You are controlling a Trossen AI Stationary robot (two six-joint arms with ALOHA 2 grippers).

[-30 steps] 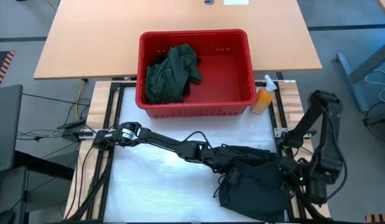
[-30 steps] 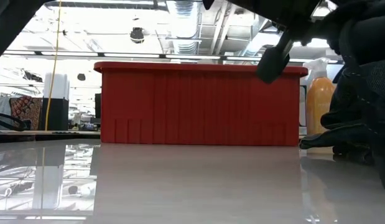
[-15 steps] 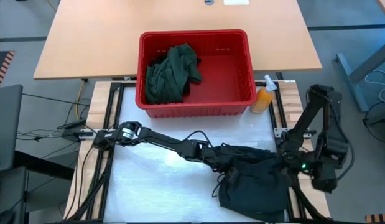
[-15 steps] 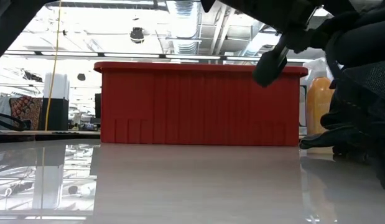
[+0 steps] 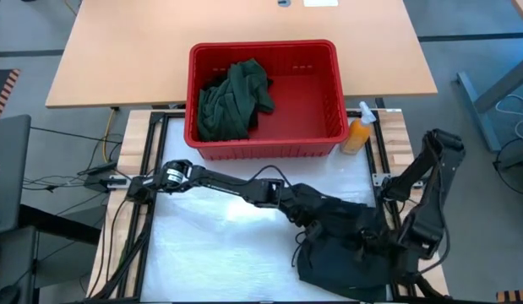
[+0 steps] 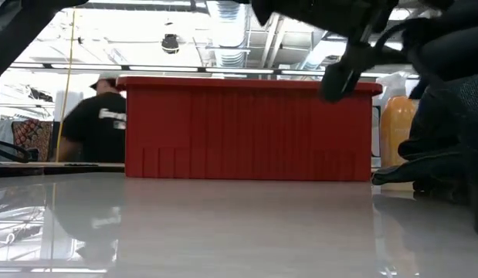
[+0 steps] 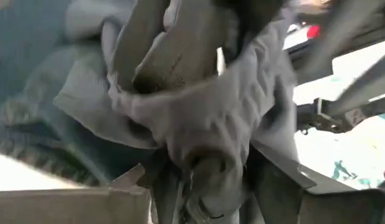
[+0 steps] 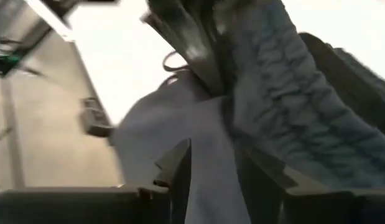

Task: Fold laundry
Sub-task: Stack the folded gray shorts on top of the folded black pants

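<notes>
Our left pincer [image 5: 329, 221] is buried in the crumpled black soft garment [image 5: 345, 253] on the white bench [image 5: 210, 253]; cloth drapes over its fingers [image 7: 204, 180], and we cannot tell their spread. Our right pincer [image 5: 388, 245], just beside it, has the same fabric between parted fingers [image 8: 180, 168]. Beyond both, the red plastic basket [image 5: 329, 127] holds a bunched dark green garment [image 5: 234, 100], with the orange spray bottle [image 5: 359, 128] alongside.
</notes>
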